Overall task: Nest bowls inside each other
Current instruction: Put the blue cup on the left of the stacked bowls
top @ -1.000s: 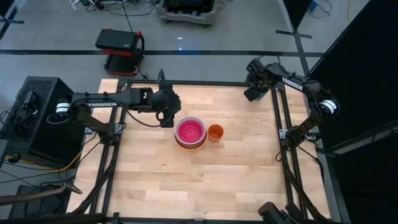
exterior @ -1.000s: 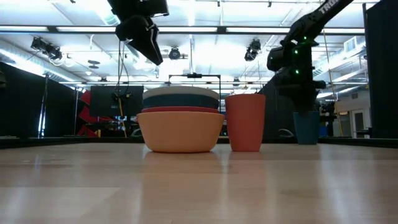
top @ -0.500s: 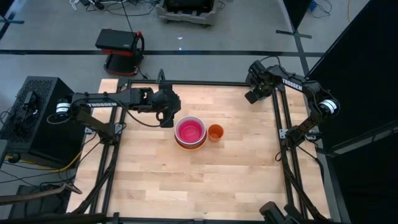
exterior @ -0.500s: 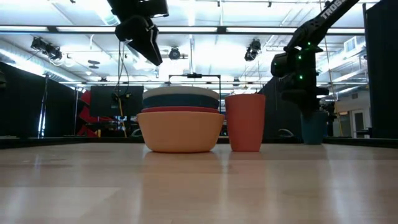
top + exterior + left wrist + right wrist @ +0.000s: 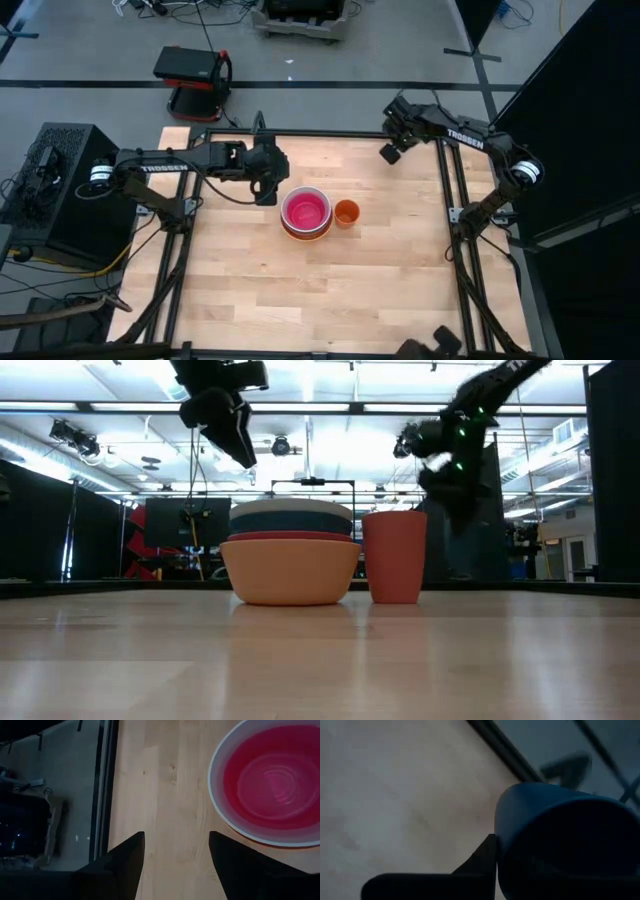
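Holding a small dark-blue plastic cup (image 5: 555, 840) in my right pincer (image 5: 390, 152), I am hanging above the far right corner of the light wooden counter (image 5: 250, 290), my fingers clenched on the cup's rim with the cup's mouth turned toward my wrist. My left pincer (image 5: 267, 185) is hovering released, fingers (image 5: 125, 865) spread, just left of the stack of round plastic bowls (image 5: 306, 212) that is sitting near the middle of the counter.

That stack is looking finished to me: from above I am seeing a magenta-pink bowl (image 5: 272, 775) lying inside a white rim, and from counter height the orange bowl (image 5: 290, 570) is carrying a red edge, then a teal-blue band, then a pale top. A small orange plastic cup (image 5: 346, 212) is standing upright just right of the stack, close against it.

Judging by this, the nesting itself is done; no loose bowl is showing anywhere. Only the two cups are remaining outside, and they are not bowls.
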